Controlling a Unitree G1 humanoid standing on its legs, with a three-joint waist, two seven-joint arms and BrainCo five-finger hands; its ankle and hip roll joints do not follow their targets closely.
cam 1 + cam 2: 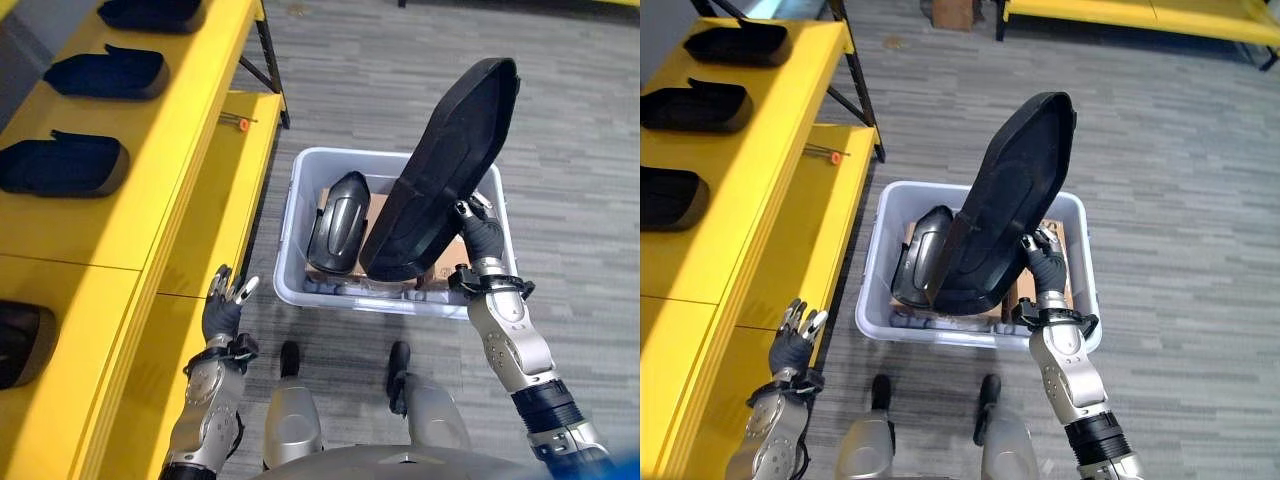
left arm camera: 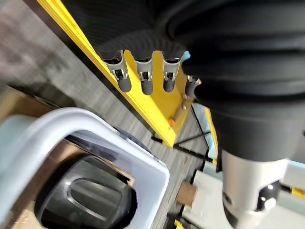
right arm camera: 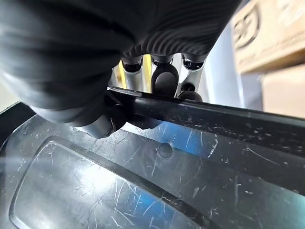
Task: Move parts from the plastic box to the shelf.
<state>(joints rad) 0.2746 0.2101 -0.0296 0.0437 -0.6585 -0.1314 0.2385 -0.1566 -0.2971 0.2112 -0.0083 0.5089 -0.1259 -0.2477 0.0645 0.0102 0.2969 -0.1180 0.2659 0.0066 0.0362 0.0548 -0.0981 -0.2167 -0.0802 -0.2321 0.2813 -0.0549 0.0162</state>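
The black part, a big stiff shell raised over the plastic box, looks top-heavy to me: my right hand pinches its lower rim, left hand hangs with fingers relaxed.

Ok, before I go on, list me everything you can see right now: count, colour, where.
Large part: one, black, lifted above the plastic box, pinched at its edge by the right hand.
Smaller part: one, black, inside the box.
Plastic box: one, pale grey, on the floor ahead.
Cardboard: brown, in the box under the parts.
Parts on shelf: four in view, black, on the top level.
Shelf: one, yellow, to the robot's left.
Left hand: open, by the shelf's lower level.
Right hand: shut on the large part.
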